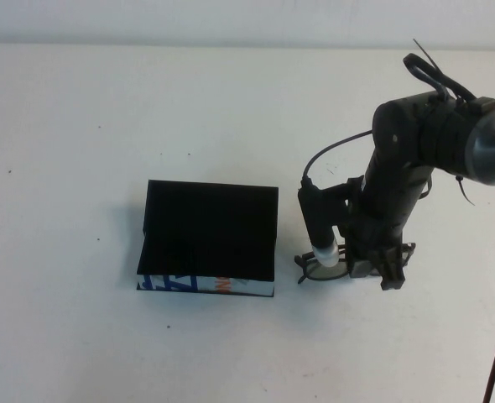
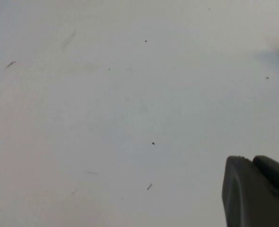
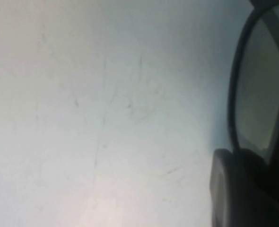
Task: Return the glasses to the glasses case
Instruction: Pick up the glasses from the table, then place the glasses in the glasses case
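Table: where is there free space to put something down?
The table is bare left of the glasses case, behind it and in front. Crowded: right of the case, where the right gripper meets the glasses. The left gripper is over bare table.

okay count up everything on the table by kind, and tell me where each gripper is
Glasses cases: 1, the glasses case, lid open, left of the right arm.
Glasses: 1, the glasses, on the table under the right gripper.
Grippers: 2; the left gripper shows only in its wrist view, over bare table.
Total: 4.
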